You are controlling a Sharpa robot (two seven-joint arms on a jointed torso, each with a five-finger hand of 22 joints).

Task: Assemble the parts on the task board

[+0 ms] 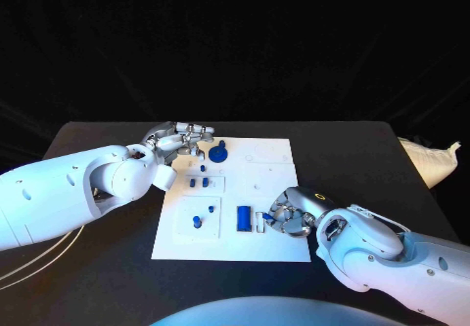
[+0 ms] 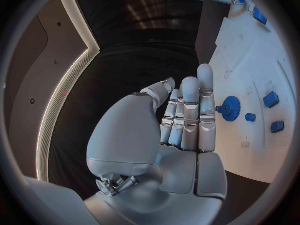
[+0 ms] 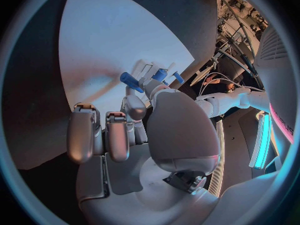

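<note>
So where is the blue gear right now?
In the head view the blue gear sits near the back edge of the white board, left of centre, just beside the left hand, far from the right hand.

This looks like a robotics lab or demonstration studio. A matte black tabletop [image 1: 108,272] stands before a black draped backdrop [image 1: 235,54], and a flat white rectangular task board [image 1: 279,248] with small blue plastic parts [image 1: 243,217] lies on it. The left wrist view shows a grey wall panel [image 2: 31,70] edged by a glowing light strip [image 2: 65,85]; the right wrist view shows loose cables [image 3: 215,77] and metal framework [image 3: 240,22]
</note>
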